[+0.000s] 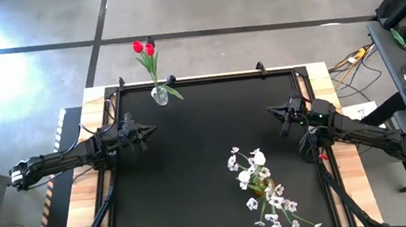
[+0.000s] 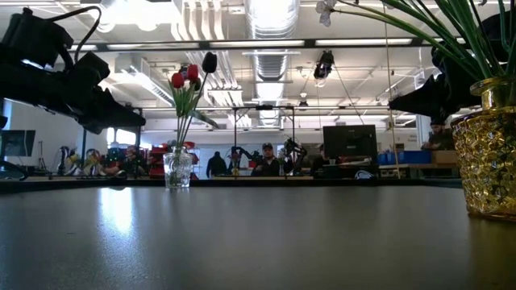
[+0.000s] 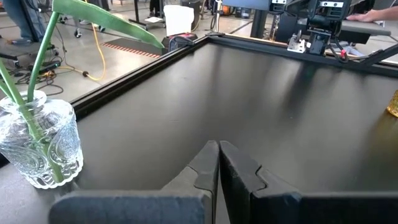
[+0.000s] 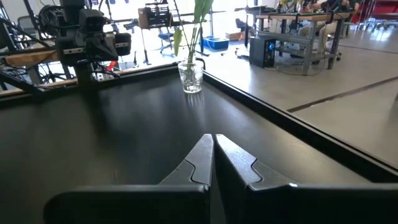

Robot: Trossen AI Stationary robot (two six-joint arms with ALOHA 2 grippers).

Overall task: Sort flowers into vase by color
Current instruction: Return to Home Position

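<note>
**Entry: flower sorting by colour, closing stage**

- **Step in hand (judged):** every stem stood in a vase and none lay loose on the tabletop (image 1: pixel 201 166). Sorting looked complete, and the step was bringing both arms to rest.
- **Red and dark tulips** (image 1: pixel 144 47): stood in the clear vase (image 1: pixel 160 96) at the far edge, toward the left corner.
- **White flowers** (image 1: pixel 258 174): bunched in the yellow vase (image 2: pixel 490 161), close to the near edge and right of the middle.
- **Left gripper** (image 3: pixel 218 146): over the left side of the tabletop, empty, jaws pressed together. The clear vase was near it, toward the far edge.
- **Right gripper** (image 4: pixel 213 138): over the right side, empty, jaws pressed together, apart from the yellow vase.
- **Next move (judged):** nothing to grasp. It called only for drawing each arm back toward its own side edge, kept above the surface.
- **Edges and room:**
  - A broad bare stretch lay between the two grippers.
  - The far-left corner was tight, where a leaf leaned out from the clear vase.
  - The white sprays reached to the near edge, so the right arm's path was best kept away from them.
</note>
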